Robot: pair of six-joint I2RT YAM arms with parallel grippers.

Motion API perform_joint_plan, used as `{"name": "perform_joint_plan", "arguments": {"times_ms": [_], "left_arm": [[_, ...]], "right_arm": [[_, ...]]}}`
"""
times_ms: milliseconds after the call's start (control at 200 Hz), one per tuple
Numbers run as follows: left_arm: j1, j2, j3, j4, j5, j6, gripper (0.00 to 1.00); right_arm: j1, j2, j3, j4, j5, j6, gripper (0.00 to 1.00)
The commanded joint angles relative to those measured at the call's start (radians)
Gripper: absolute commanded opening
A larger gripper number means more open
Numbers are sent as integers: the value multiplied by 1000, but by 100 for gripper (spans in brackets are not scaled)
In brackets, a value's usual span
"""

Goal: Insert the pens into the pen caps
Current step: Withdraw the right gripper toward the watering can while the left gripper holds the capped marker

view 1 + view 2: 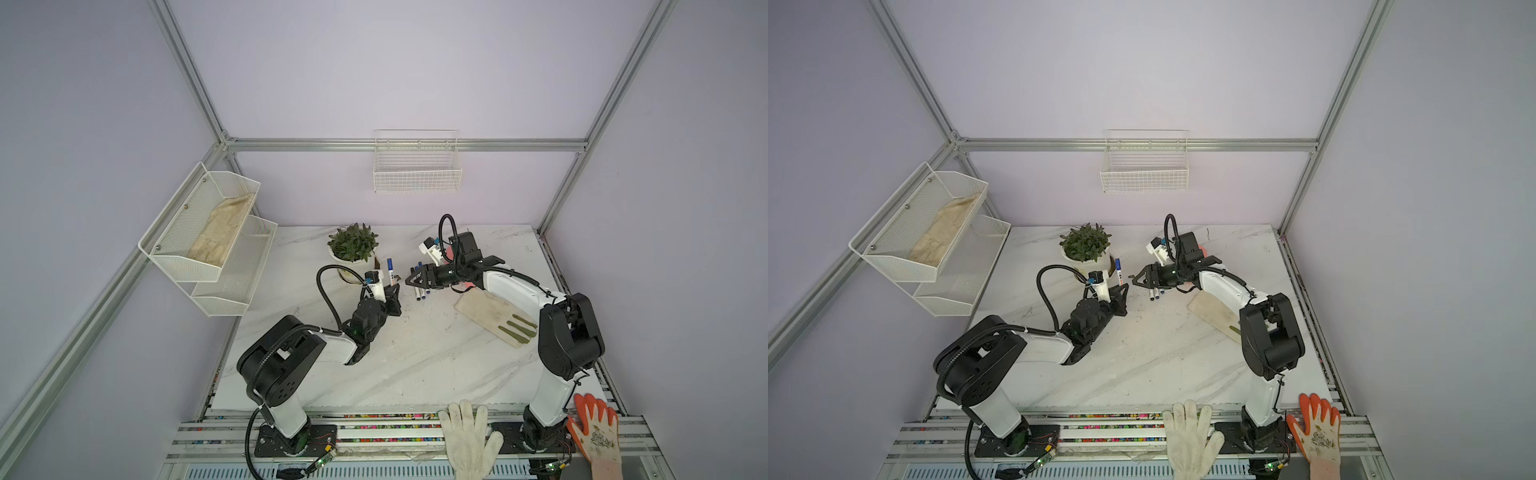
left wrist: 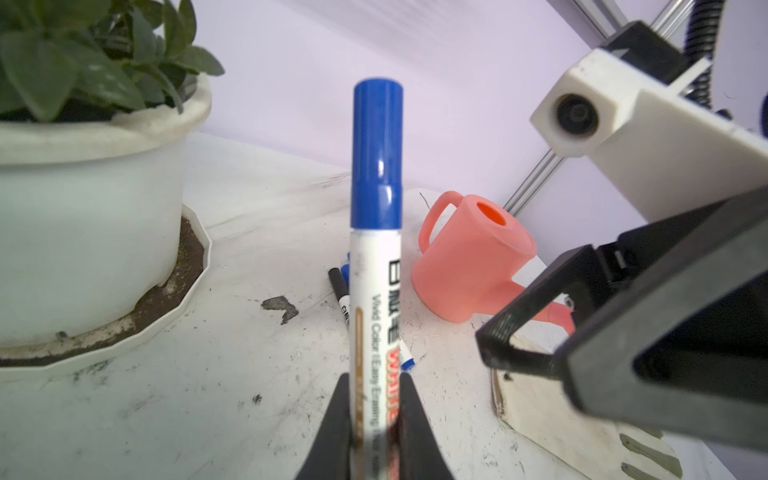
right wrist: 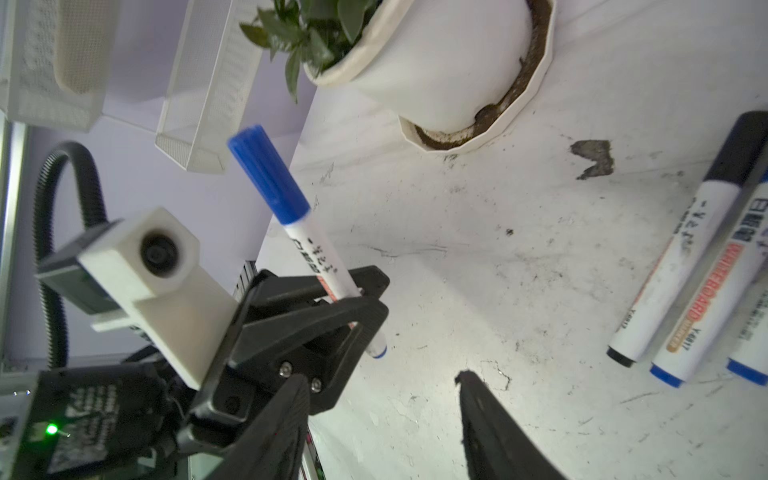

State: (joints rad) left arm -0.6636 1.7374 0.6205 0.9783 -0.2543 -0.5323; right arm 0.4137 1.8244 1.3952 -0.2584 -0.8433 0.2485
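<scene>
You have two grippers in view. The left gripper is clamped on one pen, held upright just beside the potted plant with its blue cap fitted. Three more pens lie together on the table, farther from the plant, making four. One carries a black cap. The right gripper stands part open and empty, close by those three.

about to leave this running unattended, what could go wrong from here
The left end effector grips the blue-capped white marker pen low on its barrel, so the pen might tilt or slip. The open right end effector hangs close to it and to the three white marker pens lying on the marble table; a careless swing could knock or scatter them.
</scene>
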Motion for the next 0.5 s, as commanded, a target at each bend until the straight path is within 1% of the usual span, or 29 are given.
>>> {"name": "perform_joint_plan", "arguments": {"times_ms": [0,110,265,310,370,495], "left_arm": [[-5,25,-38,92,-51,-55,0],[-5,32,-4,30,-49,-66,0],[-5,49,108,-191,-8,-68,0],[-5,59,139,-248,-5,-69,0],[-4,78,175,-296,-3,-89,0],[-3,123,260,-377,44,-78,0]], "right_arm": [[-34,-69,11,63,60,59,61],[-69,-103,-4,66,126,70,61],[-97,-116,-15,50,206,94,60],[-98,-113,-9,38,246,104,60],[-99,-108,-8,31,258,104,59],[-104,-96,-8,25,262,108,59]]}}
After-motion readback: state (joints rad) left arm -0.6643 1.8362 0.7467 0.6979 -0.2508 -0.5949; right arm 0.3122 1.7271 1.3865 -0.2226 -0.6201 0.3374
